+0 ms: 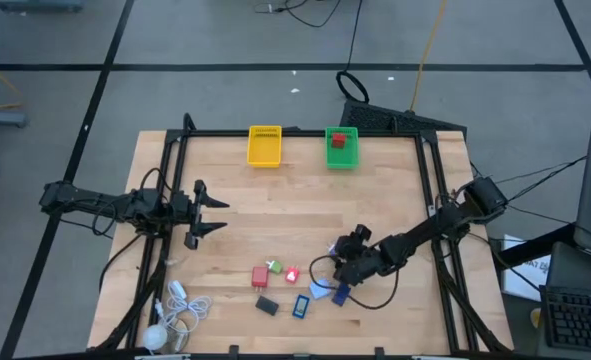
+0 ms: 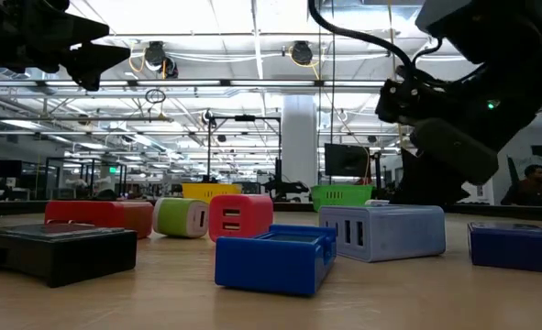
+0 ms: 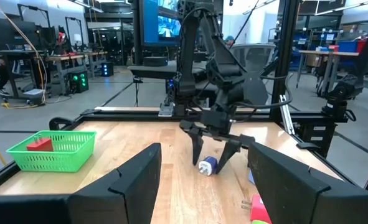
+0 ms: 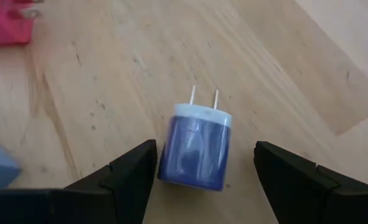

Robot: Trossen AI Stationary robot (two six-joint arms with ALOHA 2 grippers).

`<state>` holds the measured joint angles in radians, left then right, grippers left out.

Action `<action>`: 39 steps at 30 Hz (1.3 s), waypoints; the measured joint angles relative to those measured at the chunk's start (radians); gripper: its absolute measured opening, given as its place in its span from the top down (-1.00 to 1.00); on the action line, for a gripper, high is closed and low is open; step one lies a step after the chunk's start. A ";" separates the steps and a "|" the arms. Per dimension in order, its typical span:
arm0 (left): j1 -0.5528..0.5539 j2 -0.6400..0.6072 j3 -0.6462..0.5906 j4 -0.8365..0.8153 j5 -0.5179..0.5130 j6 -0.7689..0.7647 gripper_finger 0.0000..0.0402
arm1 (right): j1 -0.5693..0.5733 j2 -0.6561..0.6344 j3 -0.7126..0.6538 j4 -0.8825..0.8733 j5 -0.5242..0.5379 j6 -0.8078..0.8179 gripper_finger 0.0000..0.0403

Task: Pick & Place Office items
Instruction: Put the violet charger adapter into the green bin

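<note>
Wooden worktop: right claw apart, straddling blue charger. Left claw apart, well away from charger, hovering.

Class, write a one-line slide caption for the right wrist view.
Right tool open, fingers straddling a blue plug charger lying on the wooden table.

Past the left gripper's two spread dark fingers, the right gripper hangs open just above a blue plug adapter lying on the wooden table. A green basket off to one side holds a red piece. A pink charger and a green one sit near the frame's edge.
</note>
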<state>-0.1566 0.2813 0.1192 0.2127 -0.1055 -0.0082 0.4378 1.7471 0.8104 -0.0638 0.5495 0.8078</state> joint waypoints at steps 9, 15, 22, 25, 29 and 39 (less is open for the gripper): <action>0.000 0.000 0.000 0.000 0.000 0.000 -0.21 | -0.051 -0.032 -0.001 0.011 -0.117 -0.075 -0.27; 0.000 0.000 0.000 0.000 0.000 0.000 -0.21 | -0.099 -0.041 -0.001 0.029 -0.225 -0.128 -0.05; 0.000 0.000 0.000 0.000 0.000 0.000 -0.21 | -0.166 -0.048 -0.001 0.047 -0.279 -0.267 0.38; 0.000 0.000 0.000 0.000 0.000 0.000 -0.21 | -0.220 -0.068 -0.002 0.045 -0.273 -0.354 0.38; 0.000 0.000 0.000 0.000 0.000 0.000 -0.21 | -0.312 -0.135 -0.003 0.052 -0.240 -0.457 0.38; 0.000 0.000 0.000 0.000 0.000 0.000 -0.21 | -0.553 -0.305 -0.050 0.208 -0.239 -0.694 0.38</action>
<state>-0.1570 0.2813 0.1192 0.2127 -0.1051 -0.0078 -0.1153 1.4423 0.7604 0.1444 0.3103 0.1134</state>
